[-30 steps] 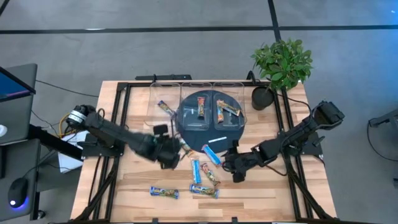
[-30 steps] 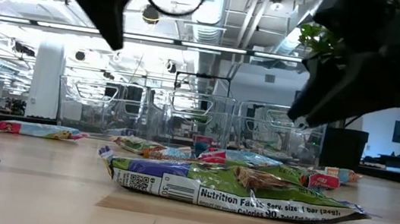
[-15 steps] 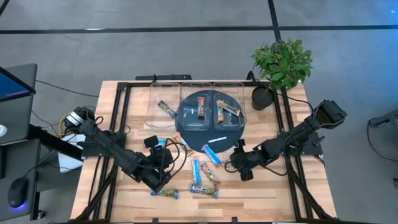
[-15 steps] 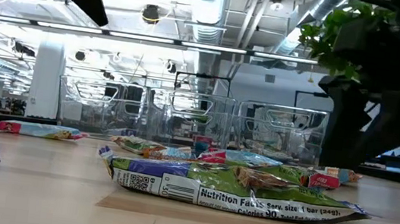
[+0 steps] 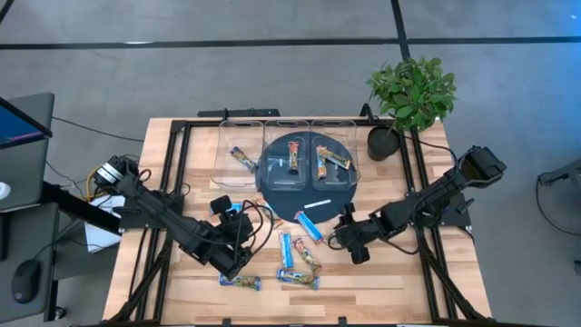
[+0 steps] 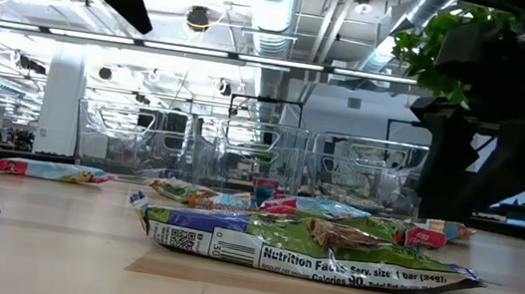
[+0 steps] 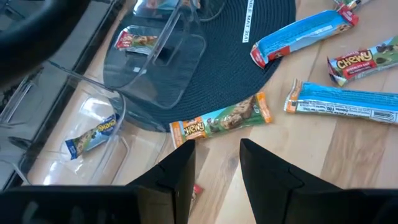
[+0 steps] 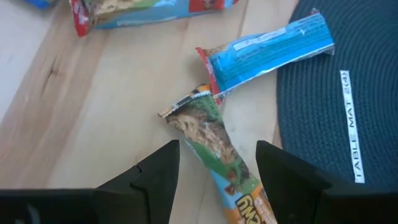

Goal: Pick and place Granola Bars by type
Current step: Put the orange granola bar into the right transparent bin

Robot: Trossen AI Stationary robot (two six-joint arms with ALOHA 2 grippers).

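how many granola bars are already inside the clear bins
4: a blue-and-yellow bar in the left bin, a red bar in the middle bin, two bars in the right bin. None seem hidden from above.

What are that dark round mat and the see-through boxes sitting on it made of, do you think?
The round mat looks like woven fabric or vinyl: dark, matte, with fine ribbed rings across it and a white label. The see-through boxes look like clear hard plastic: glossy, with bright edge reflections and the mat showing through. Glass cannot be ruled out.
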